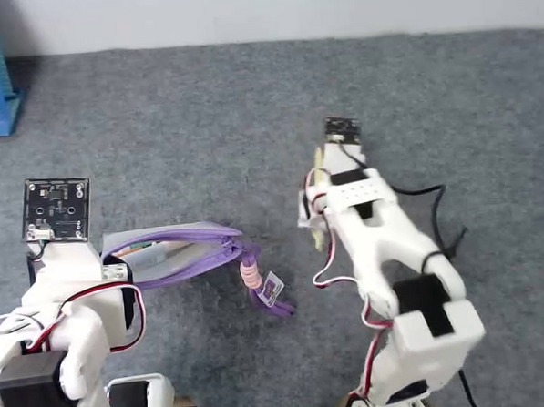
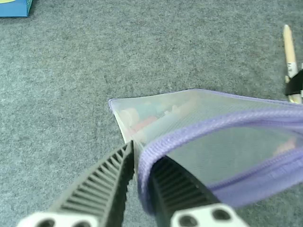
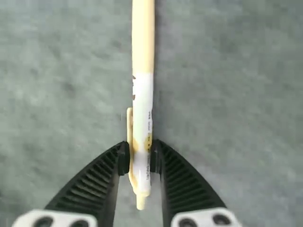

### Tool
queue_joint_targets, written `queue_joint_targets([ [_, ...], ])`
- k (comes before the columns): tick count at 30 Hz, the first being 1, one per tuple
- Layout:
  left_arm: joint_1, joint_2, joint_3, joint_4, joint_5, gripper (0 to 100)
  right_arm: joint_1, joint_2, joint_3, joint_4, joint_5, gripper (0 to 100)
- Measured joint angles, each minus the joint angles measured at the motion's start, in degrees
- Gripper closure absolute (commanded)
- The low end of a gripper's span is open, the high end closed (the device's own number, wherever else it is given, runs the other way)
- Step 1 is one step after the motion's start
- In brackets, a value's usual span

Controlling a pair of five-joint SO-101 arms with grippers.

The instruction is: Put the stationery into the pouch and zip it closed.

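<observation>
Grey felt tabletop (image 1: 248, 95): the left gripper (image 2: 137, 161) pinches the purple pouch (image 2: 199, 123) by its zip edge, mouth open. The right gripper (image 3: 140, 158), well to its right, clamps a cream pen (image 3: 142, 85) lying crosswise to the pouch.

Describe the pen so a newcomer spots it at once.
On the grey table, find the right arm, away from the purple pouch. Its jaws clamp the pen: slim, pale yellow, white middle, the only stationery outside the pouch.

Fixed high, looking down over the table (image 1: 248, 86) from the near side. Wrist-mounted, close, facing far; sharing pouch (image 2: 213, 127) and pen (image 3: 142, 71) with overhead.
</observation>
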Motion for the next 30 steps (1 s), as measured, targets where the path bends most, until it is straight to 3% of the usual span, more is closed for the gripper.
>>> queue_joint_targets([
  [10, 0.0, 0.0, 0.0, 0.0, 0.0, 99, 4.7, -26.3, 18.3, 11.4, 12.2, 97.3],
  [17, 0.0, 0.0, 0.0, 0.0, 1.6, 99, 4.4, -43.3, 28.9, 16.6, 17.1, 73.1],
  [22, 0.0, 0.0, 0.0, 0.0, 1.8, 99, 4.3, -47.4, 29.0, 17.6, 17.4, 75.3],
  [30, 0.0, 0.0, 0.0, 0.0, 1.9, 99, 2.7, -45.7, 29.0, 7.7, 17.4, 76.8],
])
